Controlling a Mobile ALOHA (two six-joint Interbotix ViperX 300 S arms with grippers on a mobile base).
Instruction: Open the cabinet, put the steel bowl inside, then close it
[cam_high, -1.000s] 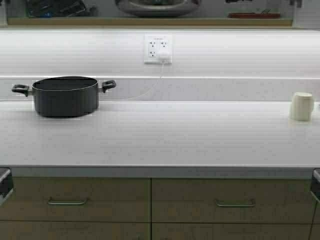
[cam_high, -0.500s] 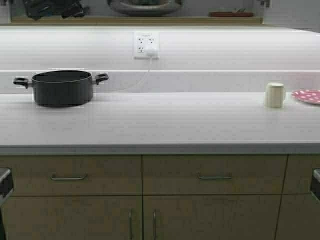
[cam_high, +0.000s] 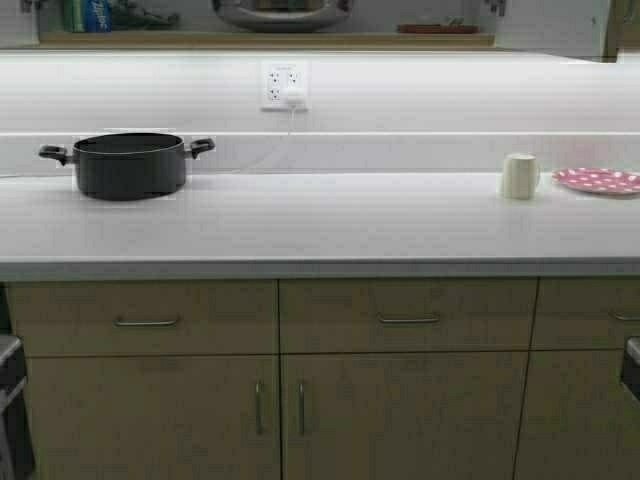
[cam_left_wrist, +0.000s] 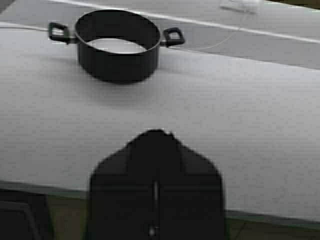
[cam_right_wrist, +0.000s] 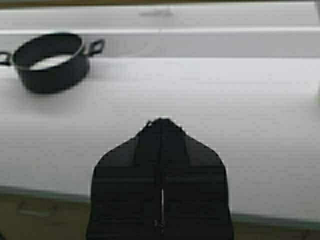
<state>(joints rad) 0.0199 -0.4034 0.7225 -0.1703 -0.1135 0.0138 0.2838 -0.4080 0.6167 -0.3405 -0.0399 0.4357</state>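
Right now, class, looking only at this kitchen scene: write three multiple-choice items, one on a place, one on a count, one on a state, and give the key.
1. Where is the bowl?
A. On the cabinet shelf
B. On the counter
C. Inside the pot

2. How many drawer handles show fully?
A. One
B. Two
C. Four

3. How are both pincers?
A. Wide open
B. Holding a cup
C. Shut, empty

Key: 1 A, it sits up on the shelf; 2 B, two bars below the counter; 3 C, left pincer and right pincer have jaws together.
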